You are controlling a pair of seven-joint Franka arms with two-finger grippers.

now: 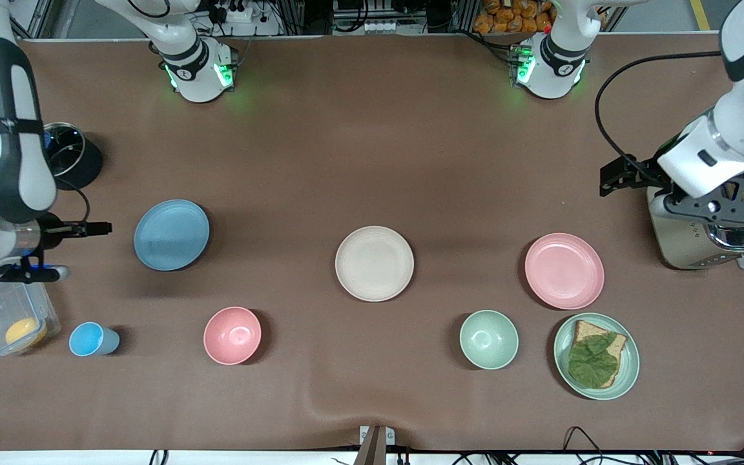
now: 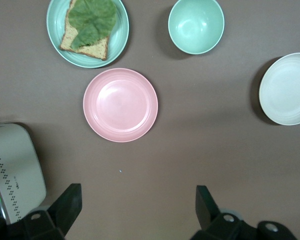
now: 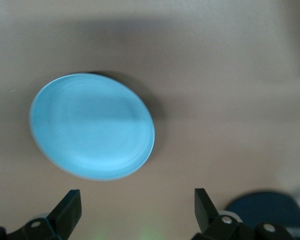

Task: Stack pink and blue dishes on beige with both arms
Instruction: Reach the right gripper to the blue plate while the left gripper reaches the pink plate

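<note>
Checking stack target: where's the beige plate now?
Beige plate sits mid-table in the front view, between the blue plate and pink plate, nothing on it.

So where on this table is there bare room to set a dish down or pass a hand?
Bare cloth runs between the blue plate and beige plate, between the beige plate and pink plate, and from all three up to the arm bases. It is crowded around the green bowl and sandwich plate, and by the toaster.

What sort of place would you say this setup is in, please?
Probably a robotics lab staged as a kitchen: two arms bolted to a covered table, tableware like the beige plate, a toaster, and cables along the edges.
</note>
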